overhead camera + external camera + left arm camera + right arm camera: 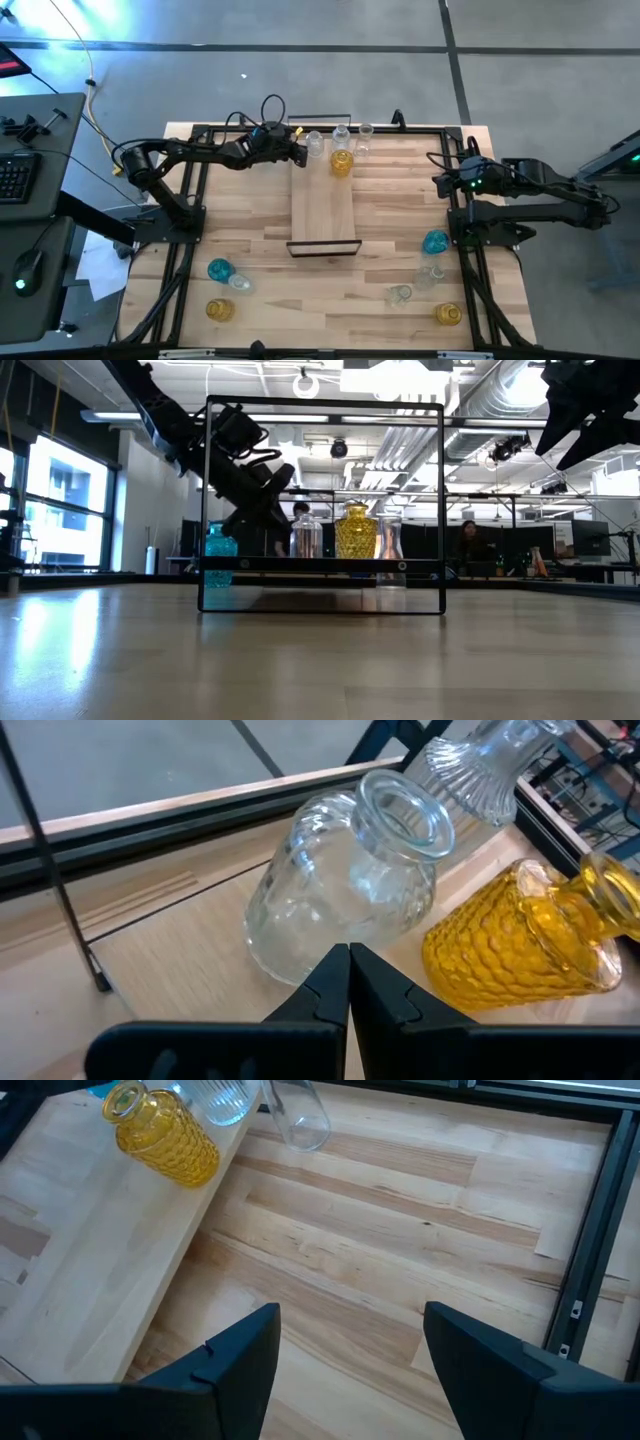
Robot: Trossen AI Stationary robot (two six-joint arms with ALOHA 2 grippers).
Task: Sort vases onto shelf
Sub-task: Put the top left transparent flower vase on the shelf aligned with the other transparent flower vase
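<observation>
The shelf (pixel 324 210) is a light-wood board with black end frames, lying mid-table. At its far end stand a yellow vase (pixel 341 164) and two clear vases (pixel 341 136), upright on their bases. My left gripper (pixel 349 965) is shut. Its tips point at the belly of the leftmost clear vase (pixel 340 890), with the yellow vase (pixel 520 945) beside it. In the low view my left gripper (pixel 272 500) hangs just left of that clear vase (pixel 306 535). My right gripper (pixel 350 1345) is open over bare table right of the shelf. My left gripper's shut fingertips (pixel 335 970) stand against the lower belly of the clear vase (pixel 300 935), coming from the table's left and slanting down. I cannot tell whether they touch the glass. The vase stands upright on the shelf.
Loose vases stand on the near table: teal (pixel 219 269), clear (pixel 240 284) and yellow (pixel 219 310) at left; teal (pixel 435 241), two clear ones (pixel 400 295) and yellow (pixel 448 314) at right. The shelf's near half is bare board. Black rails (pixel 190 210) border the table.
</observation>
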